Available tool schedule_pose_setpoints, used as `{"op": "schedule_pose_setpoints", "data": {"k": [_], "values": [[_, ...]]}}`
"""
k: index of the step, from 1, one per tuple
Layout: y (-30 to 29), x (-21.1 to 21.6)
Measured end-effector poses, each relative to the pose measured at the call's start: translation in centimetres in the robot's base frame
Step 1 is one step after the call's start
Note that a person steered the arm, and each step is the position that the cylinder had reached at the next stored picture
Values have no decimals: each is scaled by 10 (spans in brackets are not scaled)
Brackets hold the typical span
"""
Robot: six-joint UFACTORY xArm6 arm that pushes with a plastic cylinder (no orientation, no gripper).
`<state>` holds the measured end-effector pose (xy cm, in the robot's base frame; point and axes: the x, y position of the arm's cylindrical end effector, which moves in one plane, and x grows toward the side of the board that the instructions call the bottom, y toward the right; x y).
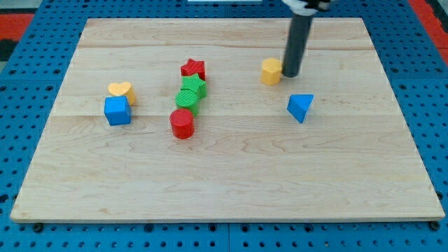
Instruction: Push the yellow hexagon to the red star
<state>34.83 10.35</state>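
Observation:
The yellow hexagon [271, 71] lies right of the board's centre, toward the view's top. The red star [193, 68] lies to its left, at the top of a column of blocks. My tip [290, 73] stands right against the hexagon's right side, touching it or nearly so. The dark rod rises from there to the view's top.
Below the red star sit a green star [194, 87], a green round block [187, 99] and a red cylinder [181, 123]. A yellow heart [121, 91] and a blue cube [117, 110] lie at the left. A blue triangle [300, 106] lies below my tip. The wooden board [224, 182] rests on a blue pegboard.

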Motion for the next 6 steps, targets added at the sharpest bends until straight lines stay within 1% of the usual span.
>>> {"op": "schedule_pose_setpoints", "data": {"k": [1,2,4,5,6], "values": [[-5,1],[-46,1],[-110,-2],[-112,-8],[-106,-24]]}}
